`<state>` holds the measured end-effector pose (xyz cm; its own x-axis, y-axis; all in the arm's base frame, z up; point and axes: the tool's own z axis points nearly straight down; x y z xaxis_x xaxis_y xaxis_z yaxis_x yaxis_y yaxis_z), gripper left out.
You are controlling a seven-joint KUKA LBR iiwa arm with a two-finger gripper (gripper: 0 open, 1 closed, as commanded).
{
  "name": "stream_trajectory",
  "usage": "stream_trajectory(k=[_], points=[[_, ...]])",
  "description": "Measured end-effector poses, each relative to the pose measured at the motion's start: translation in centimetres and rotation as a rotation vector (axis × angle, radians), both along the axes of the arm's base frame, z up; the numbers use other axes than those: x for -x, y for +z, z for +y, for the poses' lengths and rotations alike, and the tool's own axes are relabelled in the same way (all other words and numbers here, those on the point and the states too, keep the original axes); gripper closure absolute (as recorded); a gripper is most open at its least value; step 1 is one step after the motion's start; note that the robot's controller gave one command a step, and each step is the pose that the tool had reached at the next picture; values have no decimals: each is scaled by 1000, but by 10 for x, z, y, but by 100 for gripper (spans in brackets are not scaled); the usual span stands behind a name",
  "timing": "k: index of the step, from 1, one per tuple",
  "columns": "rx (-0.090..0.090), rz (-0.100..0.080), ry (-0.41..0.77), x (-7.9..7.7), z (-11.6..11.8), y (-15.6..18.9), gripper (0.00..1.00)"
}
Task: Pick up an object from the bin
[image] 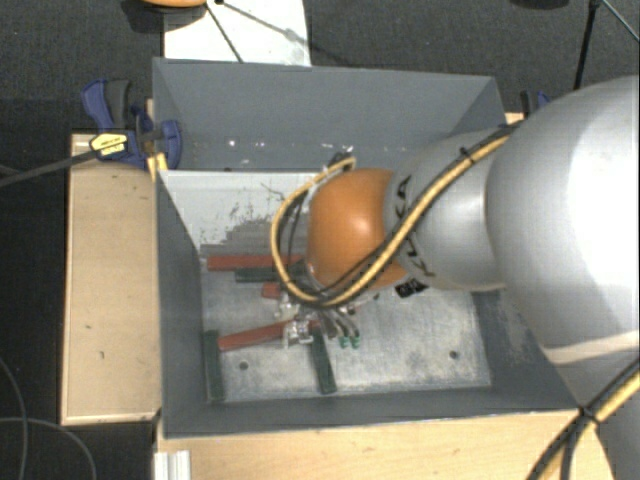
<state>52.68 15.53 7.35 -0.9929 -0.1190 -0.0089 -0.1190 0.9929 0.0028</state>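
Gripper [318,330] above end of red-brown stick [250,339].

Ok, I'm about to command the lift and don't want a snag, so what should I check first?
1. Gripper down at the floor of the grey metal bin: ok.
2. Long red-brown bar at front left ends at the gripper: ok.
3. Grip on that bar: cannot tell.
4. Dark green bar clear of the gripper: not ok, it lies right by it.
5. Second red-brown bar farther back, apart from the gripper: ok.
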Motion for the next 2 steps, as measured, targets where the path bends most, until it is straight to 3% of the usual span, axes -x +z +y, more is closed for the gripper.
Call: stream_trajectory(k=[1,2], points=[[0,0,-2,0,0,0,100],[2,4,24,-24,25,144,100]])
